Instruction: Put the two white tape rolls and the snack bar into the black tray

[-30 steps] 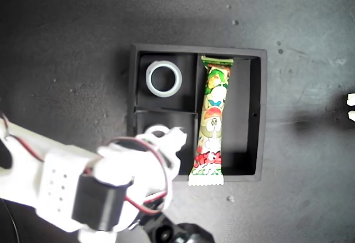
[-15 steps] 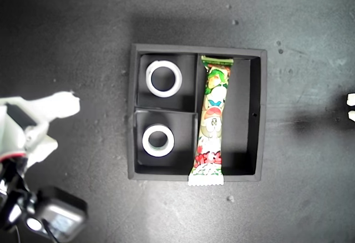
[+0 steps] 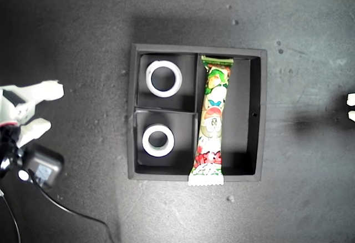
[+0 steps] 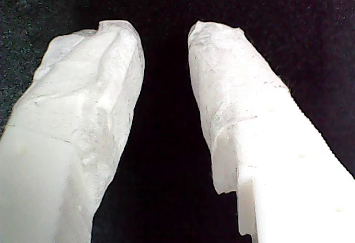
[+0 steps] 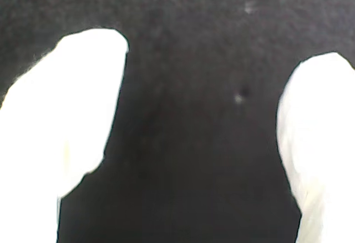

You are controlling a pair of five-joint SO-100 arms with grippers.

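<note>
Tape rolls first: one white roll (image 3: 163, 78) lies flat in the small compartment nearer the exterior view's top, the other (image 3: 158, 140) flat in the small compartment below it, each ringed by walls, so neither can roll off. The snack bar (image 3: 211, 126) lies lengthwise in the long compartment, against the divider; its lower crimped end rides over the black tray's (image 3: 263, 115) near wall, as the packet seems a shade longer than its slot. By my reading all three pieces are home.

Neither wrist view shows me which arm is which. My first gripper (image 4: 163, 38) has its jaws spread over bare dark mat, holding nothing. My second gripper (image 5: 205, 87) is likewise agape and empty. An arm's white fingers (image 3: 44, 90) sit at the exterior view's left edge, well apart from the tray.
</note>
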